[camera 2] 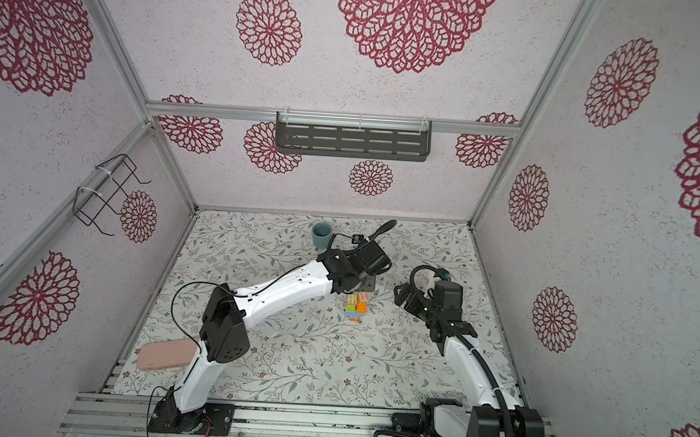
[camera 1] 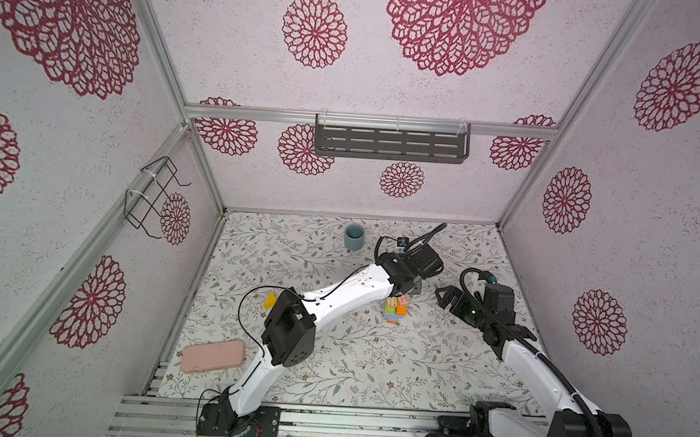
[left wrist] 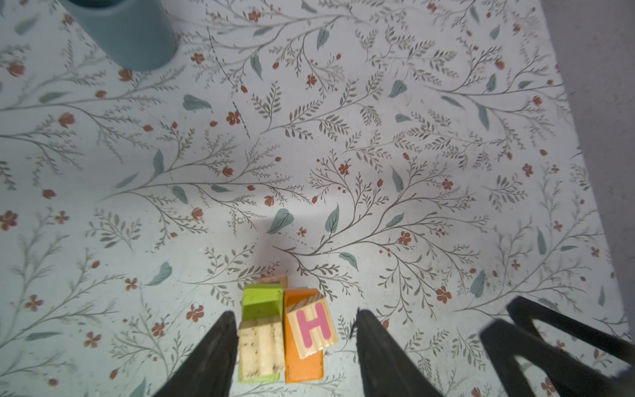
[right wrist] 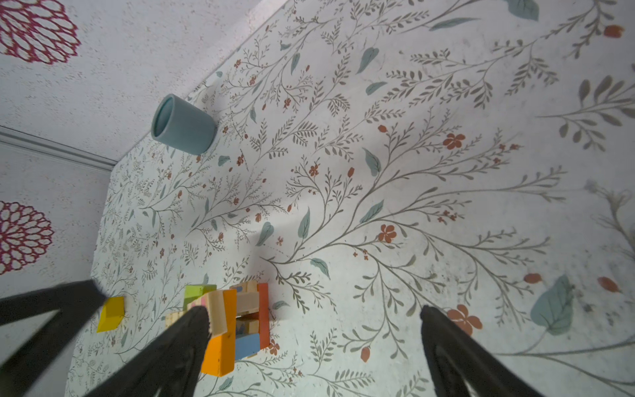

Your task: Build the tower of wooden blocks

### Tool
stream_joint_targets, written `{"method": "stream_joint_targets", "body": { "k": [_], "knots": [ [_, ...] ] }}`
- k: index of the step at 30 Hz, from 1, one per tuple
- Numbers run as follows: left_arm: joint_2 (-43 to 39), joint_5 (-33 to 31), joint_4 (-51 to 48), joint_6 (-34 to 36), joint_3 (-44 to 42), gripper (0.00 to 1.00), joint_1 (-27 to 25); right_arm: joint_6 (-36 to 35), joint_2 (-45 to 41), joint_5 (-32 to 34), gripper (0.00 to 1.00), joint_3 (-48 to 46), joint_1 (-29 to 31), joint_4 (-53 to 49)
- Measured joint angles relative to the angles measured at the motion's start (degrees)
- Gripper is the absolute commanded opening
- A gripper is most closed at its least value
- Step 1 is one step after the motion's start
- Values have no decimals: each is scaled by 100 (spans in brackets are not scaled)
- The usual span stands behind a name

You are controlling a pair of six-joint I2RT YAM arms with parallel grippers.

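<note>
Wooden tower [camera 1: 395, 309] stands well clear of the cup [camera 1: 354, 236], H cube [left wrist: 312, 328] skewed atop. My left gripper [left wrist: 296, 313] hovers above it, jaws parted, seemingly gripping nothing; right gripper [right wrist: 312, 308] hangs beside it, wide, empty. I'd call this release; next I fetch the yellow wedge [camera 1: 270, 300], well to its left.
</note>
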Motion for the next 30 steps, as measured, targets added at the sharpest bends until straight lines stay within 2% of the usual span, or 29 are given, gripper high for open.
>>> {"method": "stream_joint_targets", "body": {
  "k": [5,10,15,19,30],
  "knots": [
    [-1091,-48,376,85,-1036,58,179,-203,632,164,98,339,271,-249],
    [-1810,39,896,98,-2328,47,511,-409,1104,358,99,721,713,-455],
    [-1832,247,1285,101,-3289,33,752,-551,1425,560,99,1010,885,-656],
    [-1718,461,1519,94,-3593,26,774,-625,1707,719,99,1211,977,-787],
    [-1285,942,2350,92,-3755,23,748,-857,2094,1047,99,1469,1305,-1058]
  ]
}}
